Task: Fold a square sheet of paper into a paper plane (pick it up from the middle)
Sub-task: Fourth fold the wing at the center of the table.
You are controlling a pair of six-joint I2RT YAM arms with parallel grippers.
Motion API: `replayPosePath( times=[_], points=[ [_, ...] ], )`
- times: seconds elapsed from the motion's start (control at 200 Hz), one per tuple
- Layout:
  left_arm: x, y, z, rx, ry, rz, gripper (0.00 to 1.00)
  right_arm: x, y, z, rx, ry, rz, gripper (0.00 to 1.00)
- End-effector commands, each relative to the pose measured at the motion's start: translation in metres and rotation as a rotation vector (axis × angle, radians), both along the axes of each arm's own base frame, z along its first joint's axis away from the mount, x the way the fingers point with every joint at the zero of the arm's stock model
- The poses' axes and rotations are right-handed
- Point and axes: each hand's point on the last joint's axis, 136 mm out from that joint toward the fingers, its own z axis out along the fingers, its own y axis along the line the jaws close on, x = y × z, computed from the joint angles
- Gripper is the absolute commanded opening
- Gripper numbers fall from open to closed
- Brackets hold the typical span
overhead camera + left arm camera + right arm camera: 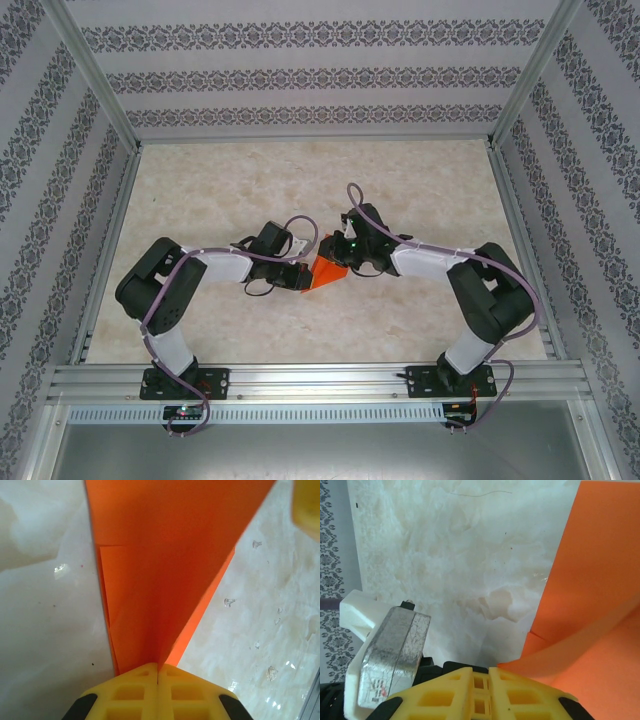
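Only one sheet of paper (328, 272) lay in the scene, bright orange and folded into a pointed wedge. It rested near the middle of the tabletop (230, 190), between the left end effector (303, 277) and the right end effector (345, 262). From above, the two of them covered much of it, so its folds could not be made out there. In the left wrist view the sheet (165, 580) narrowed toward the camera, one layer lapping another along a crease, and its far part was cut off by the top edge. The left end effector (158, 669) had its two yellow fingers pressed together with no gap, and the paper's narrow end ran into the seam between them, pinched. The right end effector (488, 672) had its two yellow fingers drawn close, with a thin slit between. A raised, curling edge of the sheet (600, 555) met one fingertip, but whether any paper was caught in the slit could not be told. A blurred yellow shape (306, 502) sat cropped in the left wrist view's upper right corner, too soft to identify. Beside the right fingers a white and grey block (395, 650) was cut off by the frame. Patterned walls (320, 80) stood on three sides.
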Motion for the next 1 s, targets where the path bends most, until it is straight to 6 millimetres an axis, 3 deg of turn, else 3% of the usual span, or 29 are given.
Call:
replayPosePath(
  times=[0.0,0.185,0.455,0.739,0.994],
  points=[
    [0.008,-0.004,0.007,-0.046,0.000,0.004,0.05,0.006,0.010,0.002,0.020,-0.012,0.009,0.15],
    [0.009,-0.003,0.011,-0.048,-0.007,0.009,0.08,0.011,0.005,-0.008,-0.002,-0.003,-0.007,0.15],
    [0.014,0.003,0.015,-0.002,-0.047,0.018,0.29,0.013,-0.001,-0.014,-0.022,0.010,-0.025,0.15],
    [0.013,0.005,0.020,0.007,-0.070,-0.001,0.33,0.016,-0.002,-0.013,-0.023,0.009,-0.038,0.15],
    [0.018,0.006,0.038,0.004,-0.130,0.003,0.35,0.016,-0.003,-0.011,-0.022,0.005,-0.037,0.15]
  ],
)
